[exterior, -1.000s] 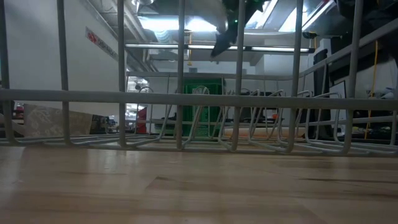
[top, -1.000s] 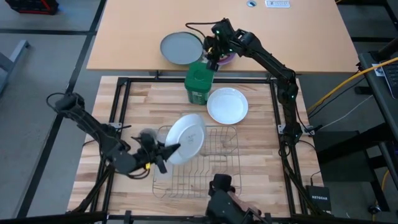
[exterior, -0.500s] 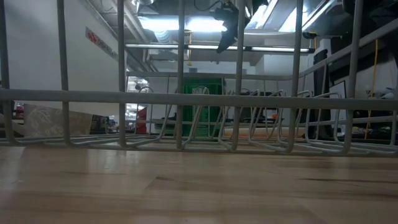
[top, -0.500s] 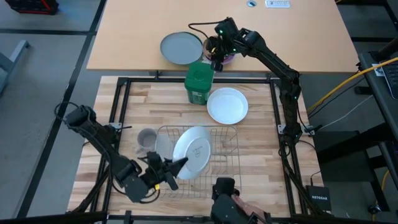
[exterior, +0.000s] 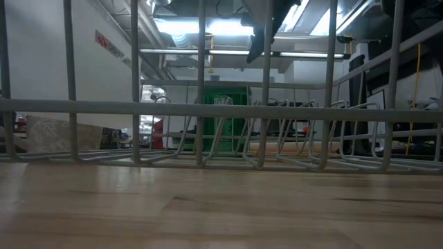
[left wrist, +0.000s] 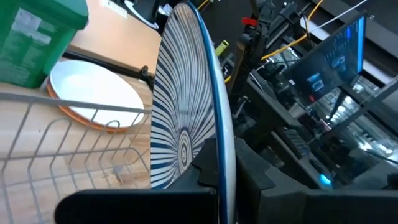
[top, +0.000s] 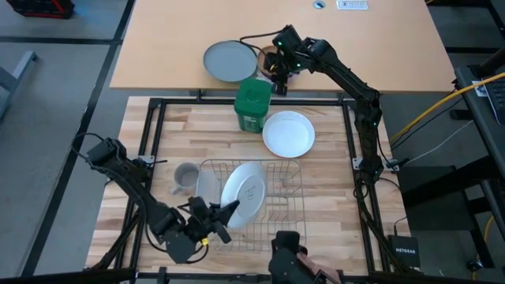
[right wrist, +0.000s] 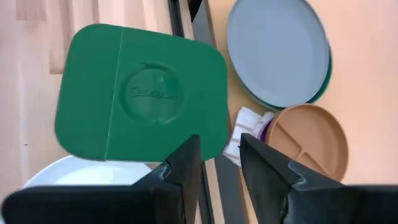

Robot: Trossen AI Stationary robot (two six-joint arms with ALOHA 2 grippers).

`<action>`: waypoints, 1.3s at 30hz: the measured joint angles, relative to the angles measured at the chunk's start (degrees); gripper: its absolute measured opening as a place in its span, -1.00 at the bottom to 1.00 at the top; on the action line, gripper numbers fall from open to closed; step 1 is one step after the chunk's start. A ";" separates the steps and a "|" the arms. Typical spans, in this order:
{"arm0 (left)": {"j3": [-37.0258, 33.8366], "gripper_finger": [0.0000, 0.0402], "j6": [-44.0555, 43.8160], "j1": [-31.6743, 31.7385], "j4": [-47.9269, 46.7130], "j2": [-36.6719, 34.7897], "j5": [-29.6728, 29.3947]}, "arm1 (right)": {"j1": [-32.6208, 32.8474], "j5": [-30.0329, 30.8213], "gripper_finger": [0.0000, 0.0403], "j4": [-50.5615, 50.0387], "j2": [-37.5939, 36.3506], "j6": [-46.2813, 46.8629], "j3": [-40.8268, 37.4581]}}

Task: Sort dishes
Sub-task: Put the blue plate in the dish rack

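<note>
In the high view, the blue-and-white striped plate [top: 243, 195] is seen held on edge above the wire dish rack [top: 288, 170] by the left tool [top: 223, 213], clenched on its rim; a second earlier the plate was held higher and further toward the rack's left end, and the left arm has since been drawn toward the near edge of the bench [top: 331, 213]. The white plate [top: 289, 132] lies flat beside the green container [top: 252, 104], with an orange-red rim showing under it in the left wrist view. The right tool [top: 278, 81] is seen over the far bench near the grey plate [top: 230, 60], its fingers partly apart and nothing held; it has shifted slightly since. "NETGEAR" can be read on a black box [top: 407, 252] at the lower right. In the low view, rack wires [exterior: 201, 83] are shown in front of the green container, with the wooden bench top below and a dark gripper at the top. In the right wrist view, embossed lettering on the container's lid [right wrist: 142, 93] is visible but cannot be read with certainty, and a brown divided plate [right wrist: 308, 142] lies beside the grey one.
</note>
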 joint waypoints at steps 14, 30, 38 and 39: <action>0.00 -0.98 5.41 0.41 -1.42 0.00 -0.01 | 0.00 -5.76 -0.43 -9.49 0.03 -0.57 0.01; 0.00 -0.98 3.40 -0.03 -6.07 -0.11 -0.33 | 0.00 -30.53 -0.43 -20.29 -6.14 1.01 -0.43; 0.00 -0.98 -3.39 -0.01 -11.38 -0.11 0.76 | 1.93 -36.09 -0.43 -20.20 -6.12 1.17 -2.85; 0.00 -0.98 -4.14 -0.01 -12.13 -0.11 0.89 | 2.55 -36.07 -0.43 -20.28 -6.12 1.14 -3.48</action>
